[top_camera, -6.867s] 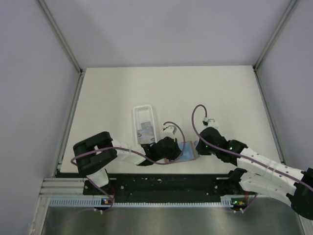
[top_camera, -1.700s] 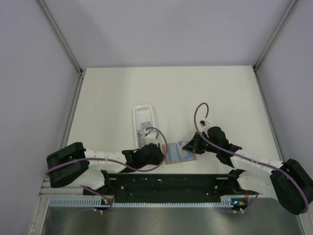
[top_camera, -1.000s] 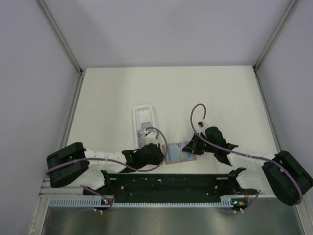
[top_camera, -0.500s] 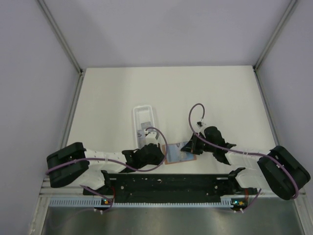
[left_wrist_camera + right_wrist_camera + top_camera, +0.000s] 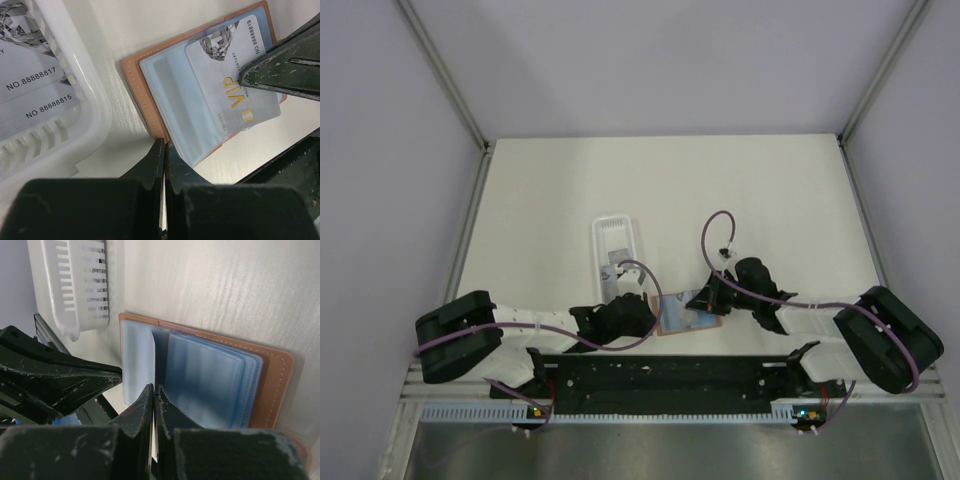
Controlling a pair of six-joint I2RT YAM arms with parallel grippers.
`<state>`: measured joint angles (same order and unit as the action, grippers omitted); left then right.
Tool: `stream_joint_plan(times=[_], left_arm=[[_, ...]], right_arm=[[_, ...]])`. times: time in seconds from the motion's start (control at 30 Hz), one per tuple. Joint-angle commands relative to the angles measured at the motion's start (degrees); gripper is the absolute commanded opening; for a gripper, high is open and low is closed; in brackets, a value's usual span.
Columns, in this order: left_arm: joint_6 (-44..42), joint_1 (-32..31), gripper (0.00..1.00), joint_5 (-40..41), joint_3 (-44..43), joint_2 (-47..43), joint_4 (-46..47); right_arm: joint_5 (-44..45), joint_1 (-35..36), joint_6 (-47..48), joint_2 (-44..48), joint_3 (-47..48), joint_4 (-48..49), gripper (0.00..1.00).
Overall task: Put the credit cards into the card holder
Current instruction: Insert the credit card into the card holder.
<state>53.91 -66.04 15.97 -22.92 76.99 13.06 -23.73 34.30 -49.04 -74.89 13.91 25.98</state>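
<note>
Card holder (image 5: pixel 134 85) is lying open on the counter (image 5: pixel 125 25) just beside the white tray (image 5: pixel 85 100), left gripper (image 5: pixel 164 150) is pressing its closed, empty tips against the orange edge, and right gripper (image 5: pixel 153 392) is clamping a silvery credit card (image 5: pixel 235 85) over the pale blue inside.
</note>
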Motion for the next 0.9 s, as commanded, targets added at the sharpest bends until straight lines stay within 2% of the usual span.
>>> stream_joint_plan(times=[0.0,0.37,0.87], left_arm=[[0.05,0.12,0.0,1.17,0.68,-0.18,-0.05],[-0.03,0.12,0.0,0.91,0.24,0.26,0.3],[-0.12,0.12,0.0,0.82,0.59,-0.26,0.21]], right_arm=[[-1.59,-0.38,-0.18,-1.31,0.33,3.38,0.0],[-0.97,-0.12,-2.56,-1.48,-2.75,6.98,0.0],[3.68,4.89,-6.42,-6.67,-2.05,10.76,0.0]])
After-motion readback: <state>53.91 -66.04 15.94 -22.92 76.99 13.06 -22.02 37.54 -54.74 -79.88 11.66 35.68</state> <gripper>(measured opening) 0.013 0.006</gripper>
